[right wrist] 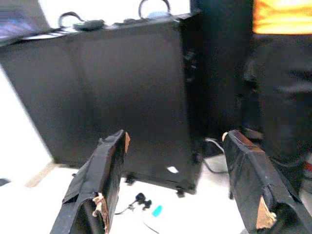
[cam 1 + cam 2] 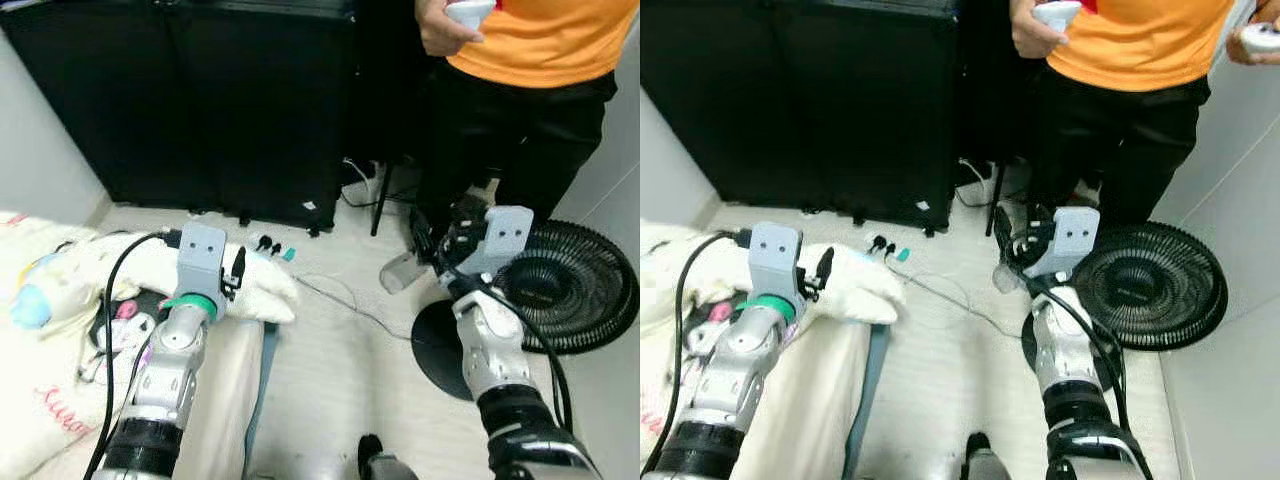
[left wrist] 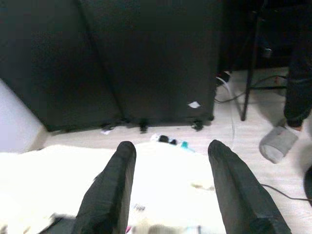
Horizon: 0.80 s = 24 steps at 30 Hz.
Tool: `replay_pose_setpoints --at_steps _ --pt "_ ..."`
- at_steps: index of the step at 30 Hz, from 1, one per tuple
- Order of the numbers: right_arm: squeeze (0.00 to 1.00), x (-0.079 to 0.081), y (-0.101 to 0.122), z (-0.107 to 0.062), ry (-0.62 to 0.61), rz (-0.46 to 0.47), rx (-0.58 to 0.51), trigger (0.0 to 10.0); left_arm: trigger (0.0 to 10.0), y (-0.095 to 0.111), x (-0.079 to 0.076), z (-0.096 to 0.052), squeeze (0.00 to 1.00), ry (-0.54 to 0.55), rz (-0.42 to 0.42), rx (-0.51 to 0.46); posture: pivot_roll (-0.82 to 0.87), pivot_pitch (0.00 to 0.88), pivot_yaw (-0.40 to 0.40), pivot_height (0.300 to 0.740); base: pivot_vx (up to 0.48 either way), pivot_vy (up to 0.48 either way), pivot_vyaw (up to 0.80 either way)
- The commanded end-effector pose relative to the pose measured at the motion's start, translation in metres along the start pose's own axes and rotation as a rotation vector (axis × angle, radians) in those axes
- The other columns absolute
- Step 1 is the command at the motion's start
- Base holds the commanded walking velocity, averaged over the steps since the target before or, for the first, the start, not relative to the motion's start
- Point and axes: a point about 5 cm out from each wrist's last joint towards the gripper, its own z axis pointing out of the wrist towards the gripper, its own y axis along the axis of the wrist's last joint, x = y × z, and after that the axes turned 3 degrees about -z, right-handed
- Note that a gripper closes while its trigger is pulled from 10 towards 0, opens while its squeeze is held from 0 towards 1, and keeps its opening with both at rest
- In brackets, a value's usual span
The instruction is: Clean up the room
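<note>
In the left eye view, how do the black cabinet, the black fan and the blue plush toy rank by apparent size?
1. black cabinet
2. black fan
3. blue plush toy
The toy lies partly hidden among bedding, so its full size is unsure.

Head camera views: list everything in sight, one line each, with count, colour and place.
Cabinet: one, black, against the back wall.
Fan: one, black, standing on the floor at the right, beside the right arm.
Bed: one, cream cover, at the left under the left arm.
Blanket: one, cream and fluffy, on the bed's far corner.
Small items: several, pink and white, on the bed; too blurred to name.
Plugs: a few, black and teal, on the floor before the cabinet.
Cable: one, thin and grey, across the floor.
Person: one, orange top and black trousers, standing at the back right, holding white controllers.
Left gripper: open, over the blanket.
Right gripper: open, raised towards the cabinet.
</note>
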Motion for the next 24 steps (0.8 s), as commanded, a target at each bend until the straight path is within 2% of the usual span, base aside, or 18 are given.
replay_pose_setpoints --at_steps 1,24 --pt "0.00 -0.0012 -0.0008 -0.0019 -0.007 0.005 0.001 10.0 10.0 -0.0095 0.0016 -0.0027 0.00 0.010 0.003 0.035 0.10 0.121 0.036 0.740 -0.356 0.000 0.00" --pt "0.00 -0.0012 -0.0001 -0.0016 -0.014 0.006 -0.003 10.0 10.0 -0.0101 0.0021 -0.0028 0.00 0.011 0.008 0.038 0.10 0.126 0.039 0.740 -0.357 0.000 0.00"
